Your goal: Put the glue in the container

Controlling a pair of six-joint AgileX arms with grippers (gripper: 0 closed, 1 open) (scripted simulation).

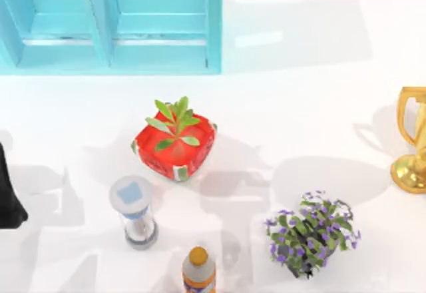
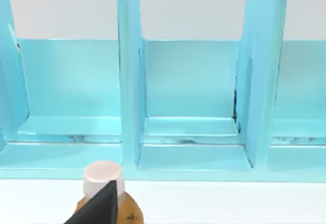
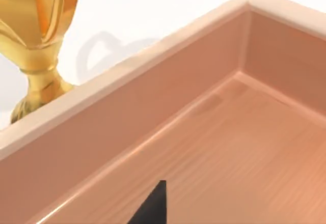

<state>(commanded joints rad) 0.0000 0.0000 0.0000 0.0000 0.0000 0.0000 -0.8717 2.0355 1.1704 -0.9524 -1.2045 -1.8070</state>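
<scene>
At the table's far left edge the left arm (image 1: pixel 9 196) is sitting low, wrist camera facing the blue shelf (image 1: pixel 110 23). Dark tip of the left gripper (image 2: pixel 94 210) is showing right against a small pale-topped bottle with an orange, dark-marked side, which is looking like the glue (image 2: pixel 103 179); its cap is showing, but that ID is a judgement. Can't tell how far that gripper is open or whether it's actually clamping the bottle, only that they're touching or nearly so. Moving right in the top view: sand timer (image 1: pixel 136 213), red planter (image 1: pixel 175 148), the larger orange-capped bottle (image 1: pixel 198 270) at the near edge (not the target), purple flower bush (image 1: pixel 309 233), gold trophy (image 1: pixel 413 140) at the right edge. The right wrist view is looking into the wooden container (image 3: pixel 153 71), which is standing just beside the trophy and holding nothing in the part seen. Right gripper (image 3: pixel 152 204) is hovering over the container floor; can't tell its opening either, and nothing is showing in it. Step in hand, as a guess: left arm is securing the glue at the far left and the drop isn't done. Next move is calling for a confirmed grip, a lift clear of the shelf, then a long carry or a handover rightward, since the container is sitting well apart from the glue.
</scene>
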